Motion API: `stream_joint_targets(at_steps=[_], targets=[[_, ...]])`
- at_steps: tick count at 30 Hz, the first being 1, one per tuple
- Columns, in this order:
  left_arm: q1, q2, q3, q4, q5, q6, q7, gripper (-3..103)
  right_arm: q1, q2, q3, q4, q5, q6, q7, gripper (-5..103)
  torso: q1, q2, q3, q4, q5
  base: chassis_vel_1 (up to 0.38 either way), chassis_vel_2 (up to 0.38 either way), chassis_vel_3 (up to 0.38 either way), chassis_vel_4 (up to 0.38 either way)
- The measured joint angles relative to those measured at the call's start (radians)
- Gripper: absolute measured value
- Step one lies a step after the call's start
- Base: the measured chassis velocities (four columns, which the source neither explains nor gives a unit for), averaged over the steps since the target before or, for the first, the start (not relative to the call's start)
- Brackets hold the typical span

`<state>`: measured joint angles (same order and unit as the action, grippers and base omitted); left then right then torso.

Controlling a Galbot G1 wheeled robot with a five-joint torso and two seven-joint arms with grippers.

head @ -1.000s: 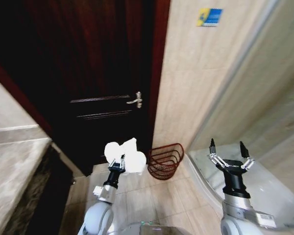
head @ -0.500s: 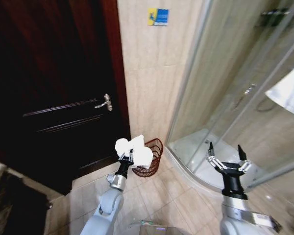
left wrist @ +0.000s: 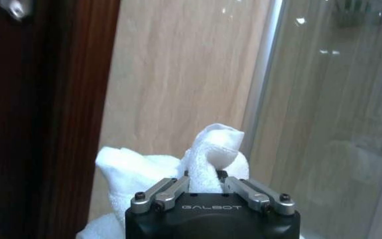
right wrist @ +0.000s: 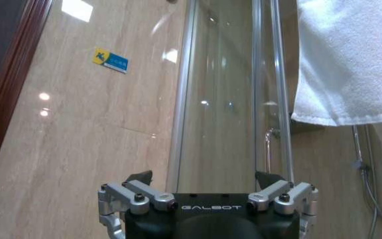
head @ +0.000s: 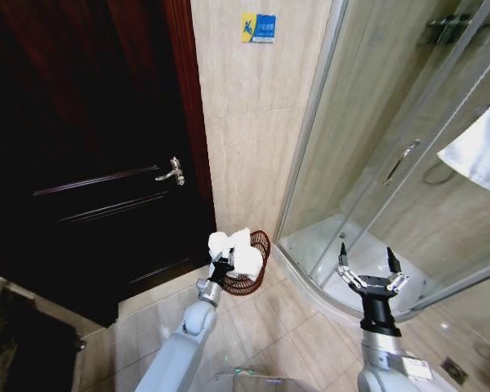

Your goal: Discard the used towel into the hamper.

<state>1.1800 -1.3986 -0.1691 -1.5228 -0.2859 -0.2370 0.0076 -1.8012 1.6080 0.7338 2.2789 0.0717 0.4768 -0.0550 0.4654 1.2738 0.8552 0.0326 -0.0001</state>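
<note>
The left claw (head: 222, 263), clamped on a bunched white towel (head: 238, 251), hangs at the near rim of the hamper (head: 253, 278), which sits on the floor just beyond it, between the dark door (head: 90, 163) and the shower glass (head: 367, 163). The right claw (head: 368, 272) waits spread open, well apart beside the shower.

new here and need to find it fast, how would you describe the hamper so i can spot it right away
Find the dark wooden door and the glass shower enclosure; a strip of beige tiled wall runs between them. At its foot on the floor stands the hamper, a small round reddish-brown basket of thin open ribs, just behind the white towel held in the left gripper. Nothing else there is see-through wirework.
</note>
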Motion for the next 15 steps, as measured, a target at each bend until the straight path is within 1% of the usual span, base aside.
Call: stream_joint_targets(at_steps=[2, 5, 6, 8, 13, 15], targets=[[-0.060, -0.008, 0.027, 0.070, 0.000, -0.012, 0.004, 11, -0.004, 0.001, 0.006, 0.002, 0.006, 0.003, -0.002, 100, 0.000, 0.000, 0.000, -0.0002, 0.0003, 0.000, 0.000, 0.000, 0.000], [-0.093, -0.014, 0.041, 0.106, 0.000, -0.014, 0.005, 11, -0.005, 0.002, 0.009, 0.005, 0.012, 0.003, -0.003, 100, 0.000, 0.000, 0.000, -0.0003, 0.0001, 0.000, 0.000, 0.000, 0.000], [-0.119, -0.021, 0.052, 0.136, 0.000, -0.016, 0.006, 11, -0.005, 0.002, 0.012, 0.005, 0.017, 0.004, -0.004, 100, 0.000, 0.000, 0.000, -0.0003, 0.0001, 0.000, 0.000, 0.000, 0.000], [-0.163, -0.035, 0.066, 0.188, 0.001, -0.024, 0.011, 11, -0.001, -0.003, 0.017, -0.010, 0.022, 0.023, -0.010, 100, 0.000, 0.000, 0.000, -0.0004, 0.0001, -0.057, 0.047, 0.063, -0.059], [-0.195, -0.049, 0.072, 0.245, 0.000, -0.035, 0.014, 11, 0.001, -0.003, 0.015, -0.025, 0.022, 0.034, -0.013, 100, 0.000, 0.000, 0.000, -0.0002, 0.0002, -0.090, 0.096, 0.105, -0.089], [-0.197, -0.049, 0.072, 0.249, -0.001, -0.037, 0.017, 11, 0.001, -0.003, 0.014, -0.026, 0.022, 0.034, -0.013, 100, 0.000, 0.000, 0.000, -0.0002, 0.0002, -0.121, 0.123, 0.140, -0.108]])
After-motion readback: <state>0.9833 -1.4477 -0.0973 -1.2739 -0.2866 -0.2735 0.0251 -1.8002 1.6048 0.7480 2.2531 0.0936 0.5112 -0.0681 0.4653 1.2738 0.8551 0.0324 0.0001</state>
